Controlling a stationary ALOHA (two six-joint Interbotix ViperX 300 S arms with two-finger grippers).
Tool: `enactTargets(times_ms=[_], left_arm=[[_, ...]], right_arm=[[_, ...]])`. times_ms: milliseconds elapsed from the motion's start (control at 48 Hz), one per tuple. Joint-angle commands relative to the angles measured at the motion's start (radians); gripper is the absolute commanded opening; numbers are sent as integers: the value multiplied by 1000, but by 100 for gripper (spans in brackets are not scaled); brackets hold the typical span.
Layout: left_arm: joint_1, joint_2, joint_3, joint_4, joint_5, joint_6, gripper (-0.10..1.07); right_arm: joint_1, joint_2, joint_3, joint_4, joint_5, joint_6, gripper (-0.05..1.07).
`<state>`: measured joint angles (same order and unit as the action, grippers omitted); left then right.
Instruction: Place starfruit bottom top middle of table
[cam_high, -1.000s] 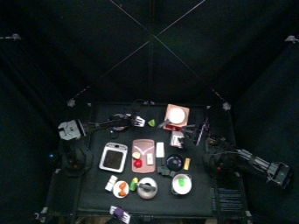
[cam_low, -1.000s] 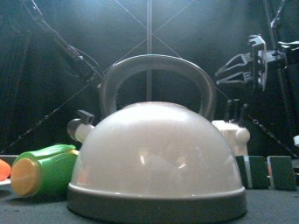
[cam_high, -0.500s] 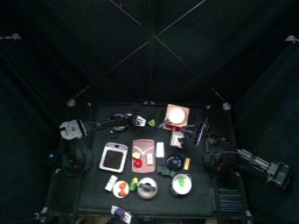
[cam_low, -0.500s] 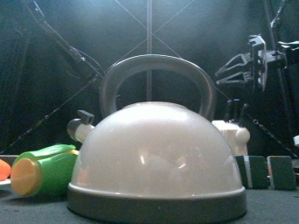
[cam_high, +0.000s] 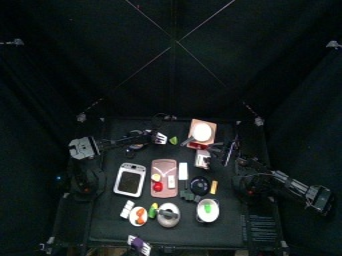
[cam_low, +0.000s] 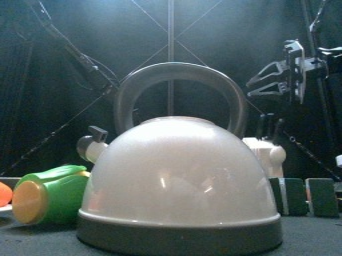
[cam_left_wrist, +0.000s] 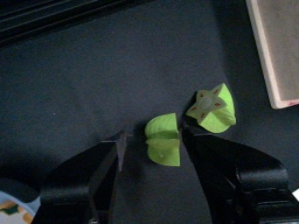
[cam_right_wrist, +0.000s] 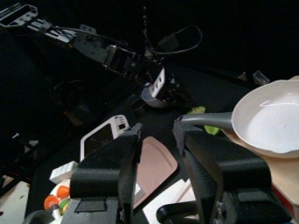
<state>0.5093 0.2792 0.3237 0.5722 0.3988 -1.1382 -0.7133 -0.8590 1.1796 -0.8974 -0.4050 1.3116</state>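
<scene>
The starfruit (cam_left_wrist: 165, 140), a small yellow-green fruit with a second lobe showing a brown star mark (cam_left_wrist: 214, 106), lies on the black table (cam_left_wrist: 82, 79). My left gripper (cam_left_wrist: 153, 134) is low over it with the jaws apart on either side of the nearer lobe. In the top view the starfruit (cam_high: 170, 137) sits at the table's far middle, beside the left gripper (cam_high: 155, 137). My right gripper (cam_right_wrist: 167, 140) is open and empty, held up above the table's right side (cam_low: 287, 72).
A white kettle (cam_low: 179, 190) fills the front view, with a green item (cam_low: 48, 194) beside it. The top view shows a pale bowl (cam_high: 202, 130), a pink board (cam_high: 164, 175), a white tray (cam_high: 130, 180) and a white bowl of greens (cam_high: 209, 210).
</scene>
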Motion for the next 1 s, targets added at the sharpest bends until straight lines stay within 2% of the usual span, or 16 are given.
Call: enactTargets(times_ms=[0,375,979], left_arm=[[-2,-23,-29,5,-5,0,88],[-2,-69,-29,40,-5,0,88],[-12,-78,-21,44,-5,2,88]], right_arm=[[-3,3,-12,3,-3,-2,74],[-3,5,-11,3,-3,-2,74],[-3,5,-11,0,-3,-2,74]])
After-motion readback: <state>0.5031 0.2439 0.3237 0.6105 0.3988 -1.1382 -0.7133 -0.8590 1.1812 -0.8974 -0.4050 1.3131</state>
